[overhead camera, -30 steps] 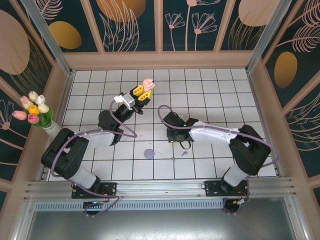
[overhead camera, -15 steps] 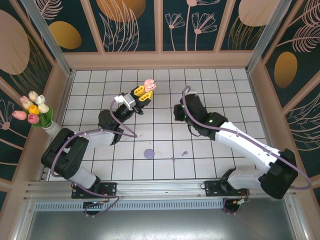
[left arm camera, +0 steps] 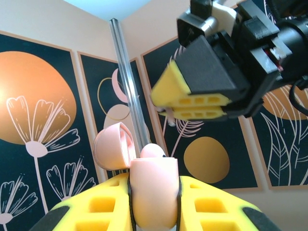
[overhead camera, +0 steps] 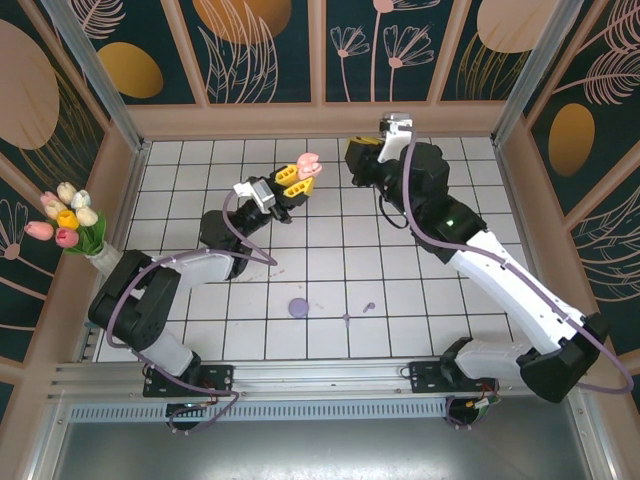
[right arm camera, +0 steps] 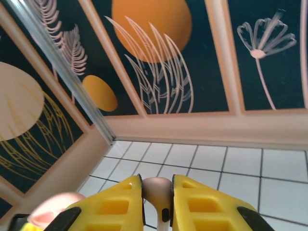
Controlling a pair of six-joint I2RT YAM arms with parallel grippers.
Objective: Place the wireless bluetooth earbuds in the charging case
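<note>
**Case Held Up on the Left, Earbud Pinched on the Right**

Over by the left side stands a vase of tulips (overhead camera: 68,222). The left gripper (overhead camera: 296,177) is raised above the tiled floor (overhead camera: 470,200). Its yellow fingers are clamped tight around the pink charging case (left arm camera: 154,192), whose lid (left arm camera: 113,147) stands open. Down on the floor lie a round purple disc (overhead camera: 297,307) and, just to its right, two tiny purple earbuds (overhead camera: 368,306). Further right, the right gripper (overhead camera: 360,158) is up high too, facing the case. Its fingers are nearly closed, pinching a pale pink earbud (right arm camera: 155,188). The two grippers are near each other but apart.
</note>
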